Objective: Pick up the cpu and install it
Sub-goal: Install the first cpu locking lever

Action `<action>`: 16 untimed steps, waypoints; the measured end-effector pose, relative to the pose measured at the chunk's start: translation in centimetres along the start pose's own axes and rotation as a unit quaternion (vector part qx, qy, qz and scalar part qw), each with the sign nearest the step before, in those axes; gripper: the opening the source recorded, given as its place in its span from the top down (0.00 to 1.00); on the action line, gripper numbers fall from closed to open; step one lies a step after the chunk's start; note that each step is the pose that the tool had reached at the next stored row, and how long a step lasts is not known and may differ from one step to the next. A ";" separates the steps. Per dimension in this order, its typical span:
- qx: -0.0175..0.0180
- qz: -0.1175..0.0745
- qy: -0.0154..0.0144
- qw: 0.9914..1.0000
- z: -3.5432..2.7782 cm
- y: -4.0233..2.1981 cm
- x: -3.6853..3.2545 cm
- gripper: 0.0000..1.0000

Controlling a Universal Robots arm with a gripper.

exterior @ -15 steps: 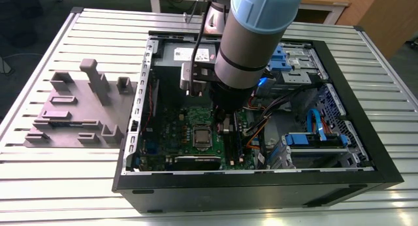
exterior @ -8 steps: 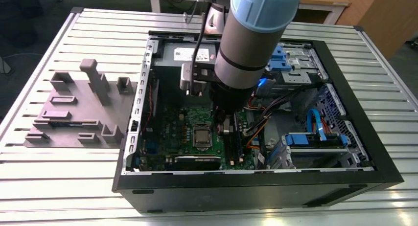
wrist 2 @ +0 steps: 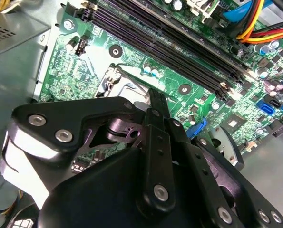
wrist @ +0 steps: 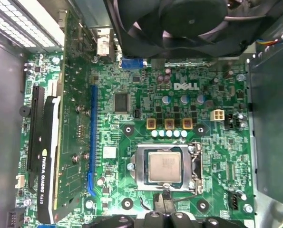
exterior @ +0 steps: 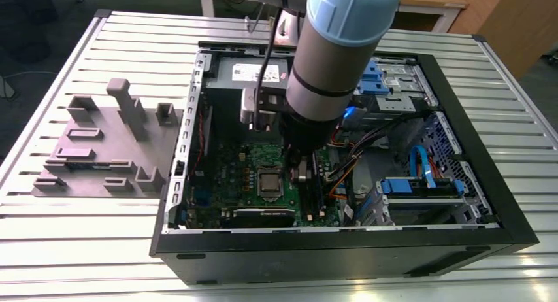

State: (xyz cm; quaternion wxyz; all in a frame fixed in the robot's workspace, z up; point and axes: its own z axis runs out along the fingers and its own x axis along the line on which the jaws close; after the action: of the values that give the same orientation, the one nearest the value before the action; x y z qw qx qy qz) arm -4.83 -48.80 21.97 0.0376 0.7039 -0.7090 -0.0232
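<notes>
**Gripper hanging over the seated chip inside the open case**

Black linkage plates and bolts of the gripper (wrist 2: 153, 102) are crowding the foreground of the second wrist view, with its slim fingers drawn together into one narrow tip and nothing showing between them. That tip is pointing at the edge of the metal socket frame (wrist 2: 113, 81) on the green motherboard (wrist 2: 74, 61), beside the long dark memory slots (wrist 2: 179, 47).

In the first wrist view the cpu (wrist: 164, 167) is lying flat and square inside the socket frame (wrist: 140, 167), its dull silver top facing up and its edges lining up with the frame. The gripper's tip (wrist: 164, 203) is sitting just beside the frame's near edge, apart from the chip; whether it is touching the frame I cannot tell. A row of three copper-coloured square parts (wrist: 169, 123) is sitting near the far side of the socket, a blue expansion slot (wrist: 92, 137) is running along the board next to it, and a black graphics card (wrist: 46, 156) is standing beyond that. A large black fan (wrist: 179, 23) is looming over the board's far end.

In the exterior view the arm (exterior: 336, 60) is reaching down into the open computer case (exterior: 349, 250), which is lying on a slatted metal table (exterior: 104, 250). The cpu (exterior: 268, 182) is showing as a small grey square on the board, close to the exterior view's left of the arm's lower end. A grey fixture block (exterior: 104, 145) is resting on the table to the exterior view's left of the case.
</notes>
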 end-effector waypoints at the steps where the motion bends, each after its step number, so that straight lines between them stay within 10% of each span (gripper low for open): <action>1: 0.000 0.000 0.001 1.000 0.06 0.00 0.02 0.90; 16: 0.000 -0.012 0.002 1.000 1.10 -0.10 0.74 0.90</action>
State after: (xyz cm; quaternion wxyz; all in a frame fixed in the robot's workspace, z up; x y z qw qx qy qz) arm -4.83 -49.57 20.88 0.0389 0.7121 -0.7006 -0.0227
